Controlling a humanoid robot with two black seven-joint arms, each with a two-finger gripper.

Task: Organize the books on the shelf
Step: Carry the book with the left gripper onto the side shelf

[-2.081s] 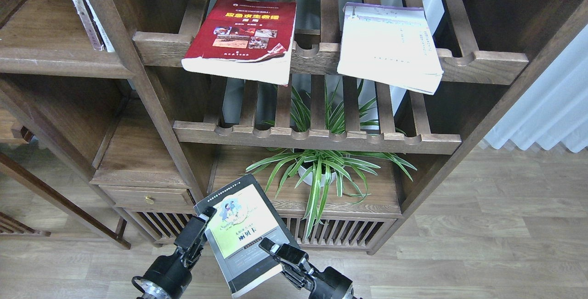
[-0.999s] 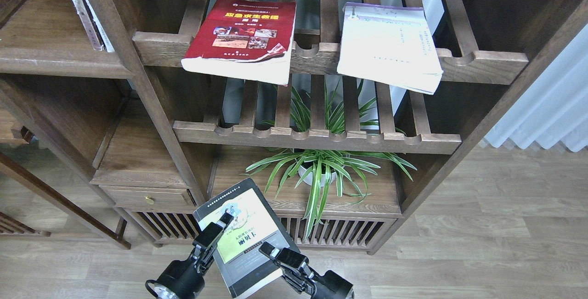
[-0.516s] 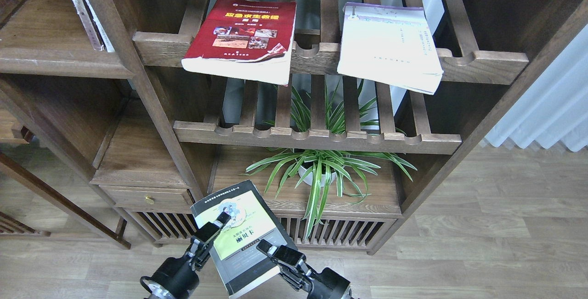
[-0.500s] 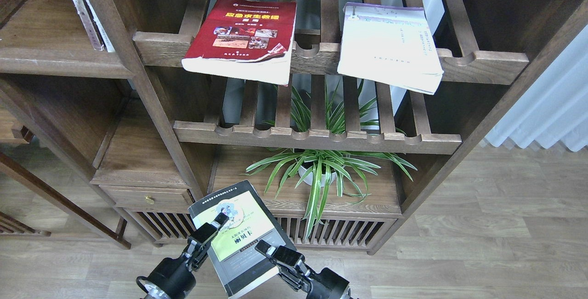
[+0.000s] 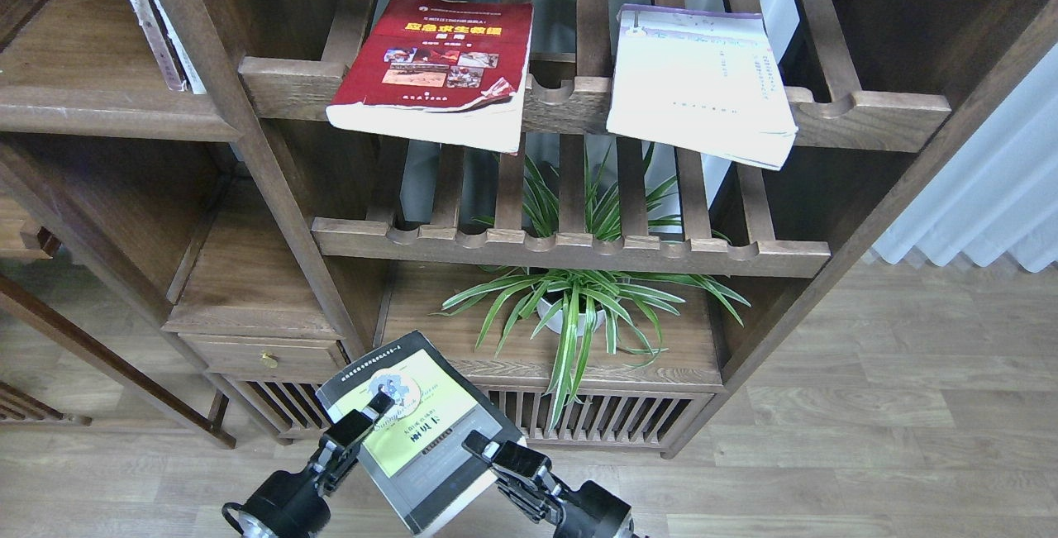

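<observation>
The dark grey book with a yellow-green panel [image 5: 417, 435] is held in the air at the bottom centre, in front of the cabinet base. My left gripper [image 5: 361, 420] clamps its left side, one finger lying across the cover. My right gripper [image 5: 489, 447] holds its right edge. The red book [image 5: 434, 67] and the cream-white book with a lilac band [image 5: 698, 83] lie flat on the upper slatted rack, overhanging its front rail. The solid dark brown shelf [image 5: 107, 118] with a rounded edge is at the upper left.
A couple of thin books [image 5: 157, 21] stand on the solid shelf by the upright post [image 5: 248, 149]. A second slatted rack [image 5: 570, 253] sits lower. A potted spider plant [image 5: 570, 307] stands on the bottom board. A small drawer [image 5: 264, 354] is at the lower left.
The dark grey book has turned anticlockwise and shifted left and slightly down. My left gripper slid onto its cover and then moved left with it. The right gripper has barely moved.
</observation>
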